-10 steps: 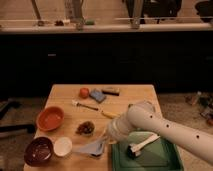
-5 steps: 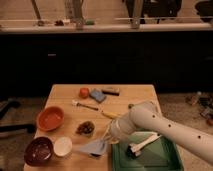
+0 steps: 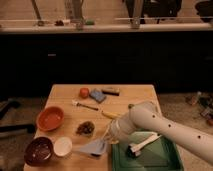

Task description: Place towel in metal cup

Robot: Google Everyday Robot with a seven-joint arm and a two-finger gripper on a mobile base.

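A: Arm's hardly moved since before; towel (image 3: 92, 147) barely shifted.
B: Gripper (image 3: 104, 145)?
A: Clenched on towel's right edge, low over table (image 3: 127, 98), beside white bowl (image 3: 63, 146). Cup not made out.

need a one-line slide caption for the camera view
Arm's shut hand on the pale towel near the table's front edge, beside the white bowl.

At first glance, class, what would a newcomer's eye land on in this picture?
The big white robot arm reaching in from the right, its gripper shut on the pale blue-grey towel at the wooden table's near edge. Next, the orange bowl at the left and the green tray at the near right.
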